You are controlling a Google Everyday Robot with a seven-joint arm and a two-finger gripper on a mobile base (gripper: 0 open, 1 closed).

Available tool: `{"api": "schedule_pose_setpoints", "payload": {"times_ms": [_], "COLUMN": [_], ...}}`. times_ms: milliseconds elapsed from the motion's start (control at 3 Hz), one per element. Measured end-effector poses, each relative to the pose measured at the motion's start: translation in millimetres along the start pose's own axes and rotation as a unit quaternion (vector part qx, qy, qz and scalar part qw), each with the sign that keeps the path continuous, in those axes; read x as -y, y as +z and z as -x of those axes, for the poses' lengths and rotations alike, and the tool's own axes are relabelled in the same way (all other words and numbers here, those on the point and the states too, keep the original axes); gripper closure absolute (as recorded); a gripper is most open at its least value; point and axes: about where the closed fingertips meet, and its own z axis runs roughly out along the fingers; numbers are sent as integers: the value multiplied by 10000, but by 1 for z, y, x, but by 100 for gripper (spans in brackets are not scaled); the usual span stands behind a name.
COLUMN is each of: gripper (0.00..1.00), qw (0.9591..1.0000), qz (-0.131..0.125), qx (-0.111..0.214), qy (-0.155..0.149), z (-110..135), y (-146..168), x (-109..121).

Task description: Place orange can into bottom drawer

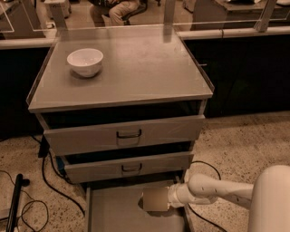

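Camera view: the gripper (156, 199) hangs low over the pulled-out bottom drawer (115, 215), whose grey floor lies directly beneath it. The gripper's tip is a smeared patch, so I cannot tell whether it is clamped on anything, and the orange can cannot be made out there. Just above it are two drawer fronts (124, 133), and a white bowl (85, 61) sits far up-left on the table (145, 68).

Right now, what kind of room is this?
Probably an office or lab: a seated person behind, floor cables, a grey drawer cabinet. The gripper is at the bottom drawer.
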Motion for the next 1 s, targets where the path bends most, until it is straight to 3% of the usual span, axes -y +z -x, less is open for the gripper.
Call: {"api": "schedule_pose_setpoints", "payload": {"times_ms": [667,1000], "gripper": [100,100], "qw": [9989,9991], "qz": [175,145], "qx": [414,404], "qy": [99,48], "z": [-45,-63], "y": [71,101], "x": [-3,3]}}
